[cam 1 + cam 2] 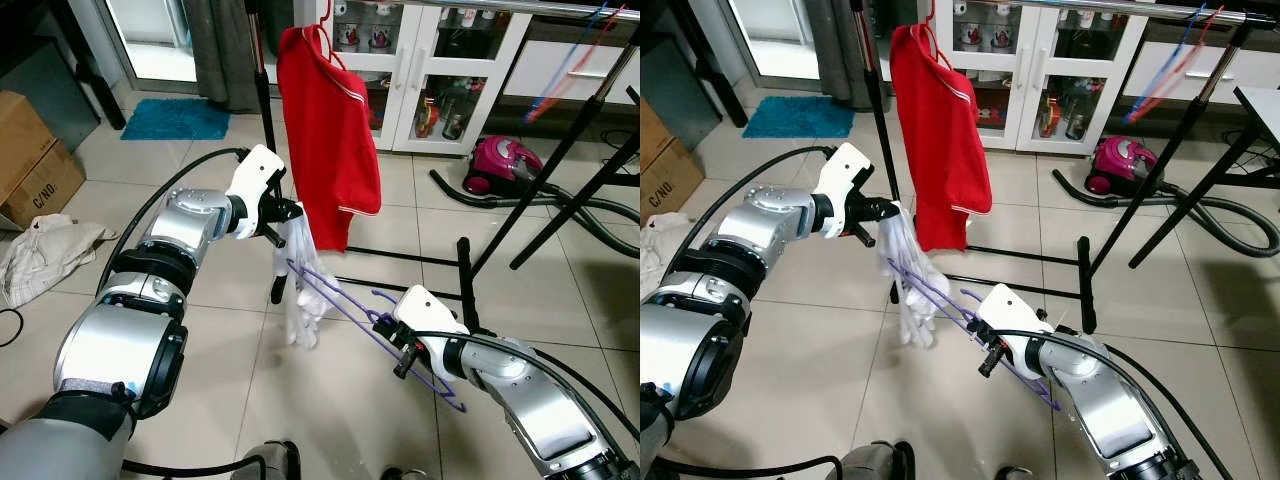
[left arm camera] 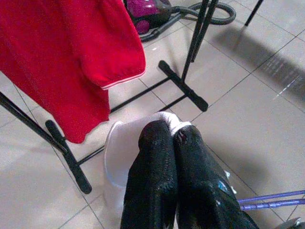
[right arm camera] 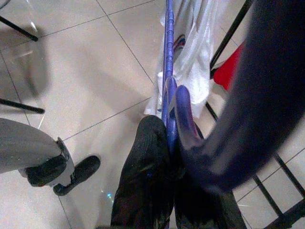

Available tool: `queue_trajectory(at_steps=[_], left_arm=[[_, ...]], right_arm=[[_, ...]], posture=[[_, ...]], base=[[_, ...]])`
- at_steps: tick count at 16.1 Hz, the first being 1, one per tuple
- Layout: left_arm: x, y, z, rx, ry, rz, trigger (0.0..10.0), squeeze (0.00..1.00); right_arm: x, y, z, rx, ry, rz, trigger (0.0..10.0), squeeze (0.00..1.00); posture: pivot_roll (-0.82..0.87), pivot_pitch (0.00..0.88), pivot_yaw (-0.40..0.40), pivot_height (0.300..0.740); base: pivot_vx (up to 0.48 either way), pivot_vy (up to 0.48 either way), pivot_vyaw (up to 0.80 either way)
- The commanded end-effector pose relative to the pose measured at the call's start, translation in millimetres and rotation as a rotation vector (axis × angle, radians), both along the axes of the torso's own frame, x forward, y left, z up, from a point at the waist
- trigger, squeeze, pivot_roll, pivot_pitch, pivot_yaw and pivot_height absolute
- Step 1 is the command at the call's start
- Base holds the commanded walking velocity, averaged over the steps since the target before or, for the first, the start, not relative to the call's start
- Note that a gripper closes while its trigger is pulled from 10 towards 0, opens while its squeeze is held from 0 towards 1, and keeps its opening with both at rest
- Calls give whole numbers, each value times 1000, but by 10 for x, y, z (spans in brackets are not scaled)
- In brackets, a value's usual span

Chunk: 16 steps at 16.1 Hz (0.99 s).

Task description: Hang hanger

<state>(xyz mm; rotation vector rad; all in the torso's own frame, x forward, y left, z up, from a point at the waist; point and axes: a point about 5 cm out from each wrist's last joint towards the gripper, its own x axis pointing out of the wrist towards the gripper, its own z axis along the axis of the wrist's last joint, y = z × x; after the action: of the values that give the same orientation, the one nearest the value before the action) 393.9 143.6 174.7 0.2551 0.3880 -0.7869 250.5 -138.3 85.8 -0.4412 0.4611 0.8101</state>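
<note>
A purple hanger point(image 1: 345, 300) runs low over the tiled floor, and a white garment point(image 1: 303, 290) hangs at its far end. My right gripper point(image 1: 392, 335) is shut on the hanger's near part, close to its hook point(image 3: 183, 119). My left gripper point(image 1: 290, 215) is shut on the top of the white garment point(image 2: 119, 148), pinching the cloth between its fingers point(image 2: 164, 176). Just behind it a red shirt point(image 1: 328, 125) hangs on a red hanger from the drying rack's rail point(image 1: 540, 8).
The rack's black poles point(image 1: 265, 110) and floor bars point(image 1: 465, 280) stand close behind the grippers. A pink vacuum cleaner point(image 1: 500, 163) with its hose lies at the right. A white glass cabinet point(image 1: 410, 60), a blue mat point(image 1: 176, 118), a cardboard box point(image 1: 35, 160) and a cloth heap point(image 1: 45, 250) lie around.
</note>
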Motion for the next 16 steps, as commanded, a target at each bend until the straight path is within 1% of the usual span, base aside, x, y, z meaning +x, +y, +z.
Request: queue_trajectory(at_steps=[1,3,4,9,11,13,16], left_arm=[[5,32,50,-7,-18,2,10000,0],[0,37,40,-5,-14,1,10000,0],[-2,33,37,-6,-11,-2,10000,0],[-12,-41,24,-26,-2,-14,10000,0],[-16,-63,30,-36,1,-21,10000,0],[-25,-89,81,-59,2,-43,10000,0],[-36,-108,175,-90,-11,-57,10000,0]], right_arm=[[-13,-93,5,-14,13,-14,10000,0],[-27,-180,-6,-35,26,-24,10000,0],[-22,-187,-10,-39,26,-30,10000,0],[32,-49,-49,-19,20,-39,10000,0],[50,-46,-62,-24,16,-54,10000,0],[96,-80,-68,-38,4,-103,10000,0],[103,-77,-80,-39,17,-115,10000,0]], posture=[[102,94,43,740],[101,92,42,740],[101,92,42,740],[105,96,45,740],[106,97,44,740],[106,97,46,740],[109,95,44,740]], base=[[0,0,0],[0,0,0],[0,0,0],[0,0,0],[0,0,0],[0,0,0],[0,0,0]])
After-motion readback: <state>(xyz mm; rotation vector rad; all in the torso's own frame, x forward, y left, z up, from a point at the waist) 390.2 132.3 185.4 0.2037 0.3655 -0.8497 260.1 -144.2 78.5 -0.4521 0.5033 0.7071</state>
